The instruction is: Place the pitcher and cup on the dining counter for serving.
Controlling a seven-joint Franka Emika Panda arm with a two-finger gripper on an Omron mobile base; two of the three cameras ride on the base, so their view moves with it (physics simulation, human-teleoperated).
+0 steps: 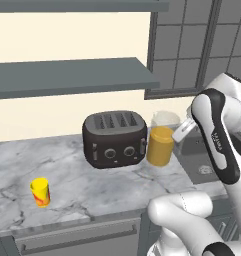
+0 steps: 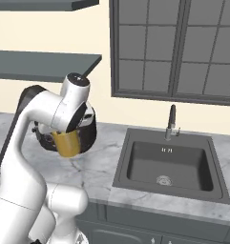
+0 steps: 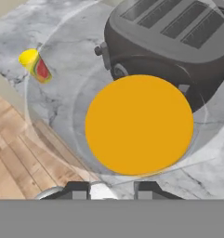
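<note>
Orange liquid in the pitcher (image 3: 139, 124) sits nearest the hand camera, which looks straight down into its clear walls; the two dark fingertips of the gripper (image 3: 112, 189) rise on either side of the pitcher's near rim, part-closed and apparently pinching the glass wall, though the contact itself is hard to see. From the left base view the pitcher (image 1: 159, 144) stands just beside the black toaster (image 1: 114, 138), near the sink (image 2: 166, 165); whether its base still touches the marble I cannot tell.

A rim pinch on smooth glass with a heavy fill looks risky: the pitcher could pivot, slip or slop liquid if swung fast. The toaster is close on one side, so a sideways drift could knock it; the sink edge and faucet (image 2: 171, 122) lie on the other side. Straight up looks like the free direction, with the shelf (image 1: 72, 75) well above.

The yellow cup (image 1: 40, 192) stands well apart near the counter's front edge, over the wooden floor (image 3: 16, 158), and a low arm sweep could tip it off. No dining counter appears from here.
</note>
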